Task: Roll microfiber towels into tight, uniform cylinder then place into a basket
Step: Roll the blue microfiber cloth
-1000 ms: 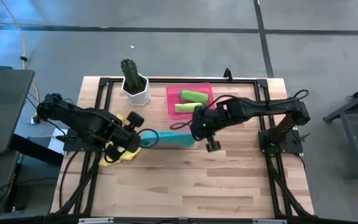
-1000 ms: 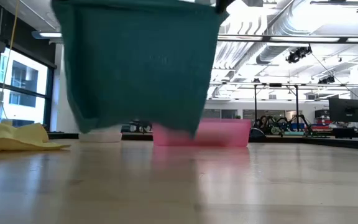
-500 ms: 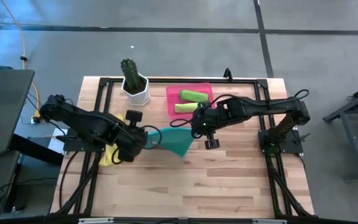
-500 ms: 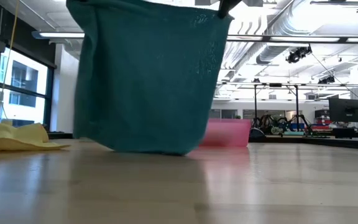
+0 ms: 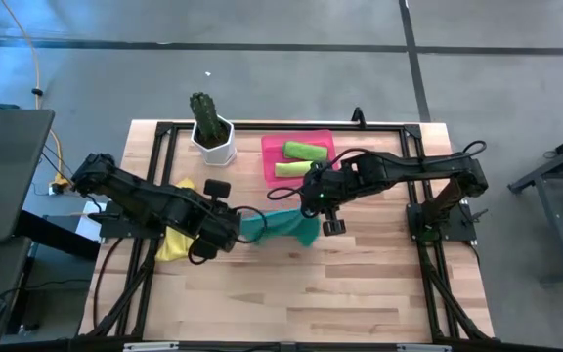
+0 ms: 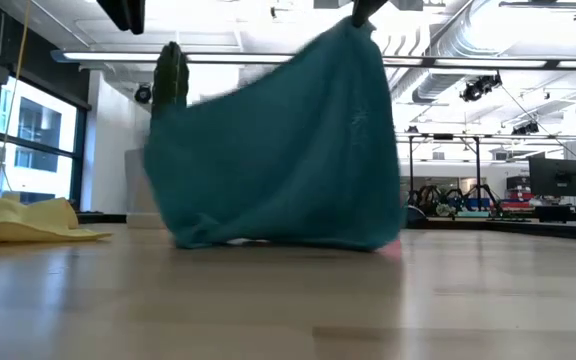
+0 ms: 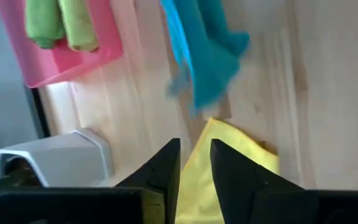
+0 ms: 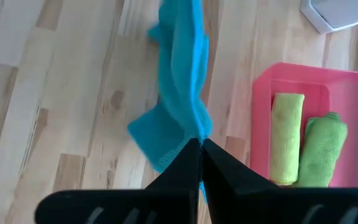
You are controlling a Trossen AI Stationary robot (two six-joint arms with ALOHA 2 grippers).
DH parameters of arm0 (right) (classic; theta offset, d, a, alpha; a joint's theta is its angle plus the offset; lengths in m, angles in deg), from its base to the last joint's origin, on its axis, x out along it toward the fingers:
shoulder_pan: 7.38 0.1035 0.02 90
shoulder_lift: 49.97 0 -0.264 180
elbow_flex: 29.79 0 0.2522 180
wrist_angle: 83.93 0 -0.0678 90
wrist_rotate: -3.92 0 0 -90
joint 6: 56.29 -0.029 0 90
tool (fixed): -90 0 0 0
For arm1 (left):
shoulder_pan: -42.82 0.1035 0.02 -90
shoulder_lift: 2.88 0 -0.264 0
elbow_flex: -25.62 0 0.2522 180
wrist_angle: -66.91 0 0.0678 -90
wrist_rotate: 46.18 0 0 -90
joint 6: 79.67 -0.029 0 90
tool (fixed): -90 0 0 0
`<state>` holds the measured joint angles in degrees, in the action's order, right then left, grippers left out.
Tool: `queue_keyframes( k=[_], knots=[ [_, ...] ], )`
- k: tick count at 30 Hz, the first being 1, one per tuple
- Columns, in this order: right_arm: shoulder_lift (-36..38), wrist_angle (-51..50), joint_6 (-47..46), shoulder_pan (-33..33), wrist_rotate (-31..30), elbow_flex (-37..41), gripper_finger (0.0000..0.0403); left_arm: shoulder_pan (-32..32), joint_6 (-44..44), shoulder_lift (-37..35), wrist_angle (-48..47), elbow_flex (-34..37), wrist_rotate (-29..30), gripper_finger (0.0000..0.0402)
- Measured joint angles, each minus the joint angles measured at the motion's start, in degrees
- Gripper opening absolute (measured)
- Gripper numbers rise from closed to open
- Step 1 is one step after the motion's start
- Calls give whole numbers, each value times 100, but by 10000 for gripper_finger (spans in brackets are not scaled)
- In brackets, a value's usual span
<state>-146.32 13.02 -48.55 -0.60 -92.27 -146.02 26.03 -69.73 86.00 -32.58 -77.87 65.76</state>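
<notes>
The teal towel [image 5: 281,227] hangs from my right gripper [image 5: 313,200] at mid-table. Its lower edge [image 6: 268,240] lies on the wood and its free corner droops on the left. My left gripper [image 7: 195,163] stands open just left of the towel [image 7: 207,56], above the crumpled yellow towel [image 5: 172,244], with nothing between its fingers. Two rolled lime green towels [image 5: 301,159] lie in the pink basket [image 5: 269,164] at the far side. My right gripper pinches an upper corner of the teal towel [image 8: 194,127] between its two shut fingers, coming from above and slanting down. The cloth hangs slack below the fingers [image 6: 353,30], with its lower edge resting on the table.
A white pot with a green cactus [image 5: 211,135] stands left of the basket at the far edge. The yellow towel [image 6: 23,220] lies crumpled at the table's left. Bare wood stretches along the near half of the table [image 5: 311,293].
My left gripper has opened and let go of its corner of the teal towel, drifting right and down. The towel, earlier held spread between both grippers clear of the table, has sunk. Its left corner has dropped, its lower edge now rests on the wood, and the right corner stays up.
</notes>
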Motion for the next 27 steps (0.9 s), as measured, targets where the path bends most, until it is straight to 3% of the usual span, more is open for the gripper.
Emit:
queue_keyframes(
  k=[4,9,12,20,27],
  knots=[
    [0,-20,1,0,0,-1,0,29,223,-2,59,1,-231,73],
    [0,-59,-19,0,0,-1,0,28,511,-4,1164,408,-85,76],
    [0,-52,39,0,79,-1,0,28,164,-7,1840,730,377,90],
    [0,61,1533,159,-5,-1,0,283,-158,-4,4232,1275,1624,129],
    [0,404,2706,472,-722,-1,0,563,-703,-4,6391,1672,1382,131]
  ],
)
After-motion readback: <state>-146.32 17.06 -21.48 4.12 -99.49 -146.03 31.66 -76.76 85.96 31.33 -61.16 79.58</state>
